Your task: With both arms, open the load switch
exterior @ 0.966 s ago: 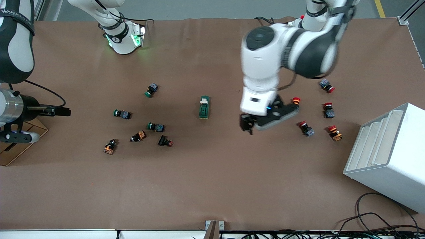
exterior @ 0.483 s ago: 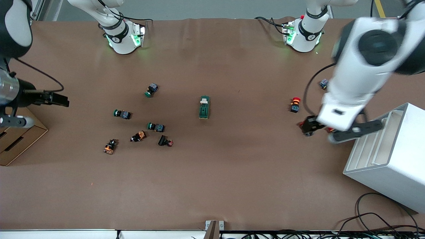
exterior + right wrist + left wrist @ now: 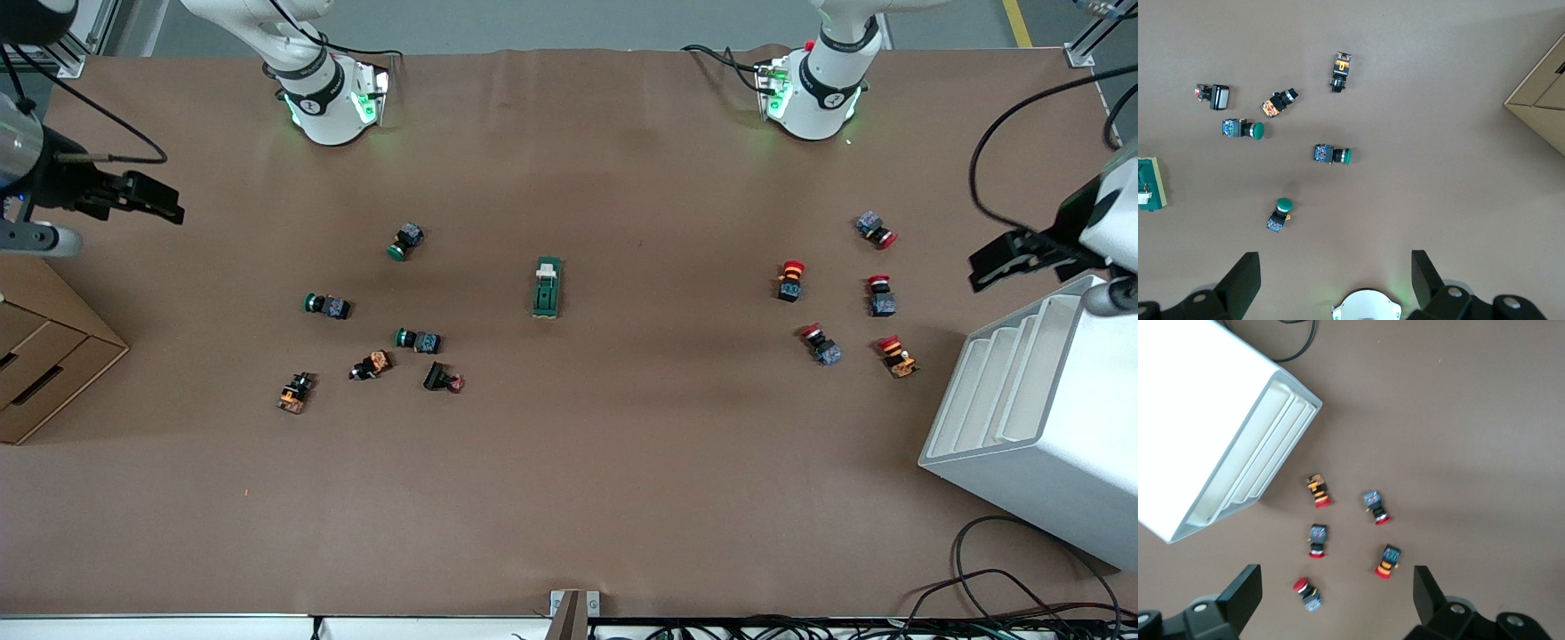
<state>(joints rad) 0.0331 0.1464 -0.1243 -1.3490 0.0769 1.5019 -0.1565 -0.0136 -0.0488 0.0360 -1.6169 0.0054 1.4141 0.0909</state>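
Brown matte sheeting covers the counter (image 3: 569, 498), flat apart from faint creases. A white ribbed rack (image 3: 1031, 418) with smooth moulded slots sits under the left gripper (image 3: 1000, 264), whose jaws are spread wide with nothing between them, as the left wrist view shows; a corrugated cardboard box (image 3: 44, 356) sits under the right gripper (image 3: 147, 203), whose jaws are likewise wide apart and empty. Both arms hang high at the two ends of the counter, well apart from the load switch (image 3: 547, 287), a small dark-green rectangular block with a white lever piece on top, lying alone mid-counter, out of reach of either pair of jaws. Smaller still, stubby push buttons lie in two loose groups: red-capped buttons (image 3: 836, 293) below the left jaws, green-capped buttons (image 3: 373, 293) below the right. By my reading both arms are drawing up and outward; this is the retreat step. The next move calls for both grippers to keep back at the ends of the counter, away from the switch, leaving it untouched.
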